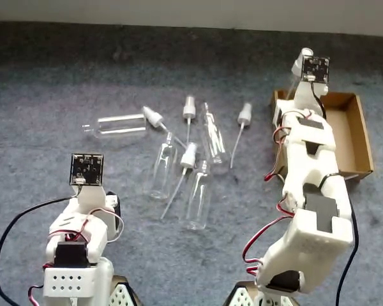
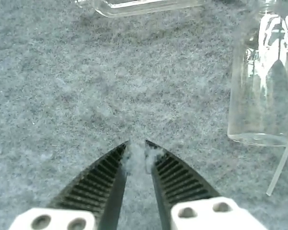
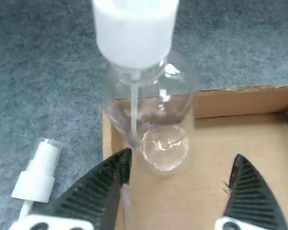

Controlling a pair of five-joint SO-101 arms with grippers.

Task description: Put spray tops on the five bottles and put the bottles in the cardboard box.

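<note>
A clear bottle with a white spray top stands upright in the far left corner of the cardboard box, just in front of my right gripper, which is open around nothing. From above, that arm stretches to the box at the far right. Three bare bottles and a fourth lie on the carpet among loose spray tops. My left gripper rests low over bare carpet, nearly shut and empty, beside one bottle's base.
One loose spray top lies on the grey carpet just outside the box wall, seen from above as the top left of the box. Another lying bottle sits ahead of the left gripper. Open carpet lies at the far left.
</note>
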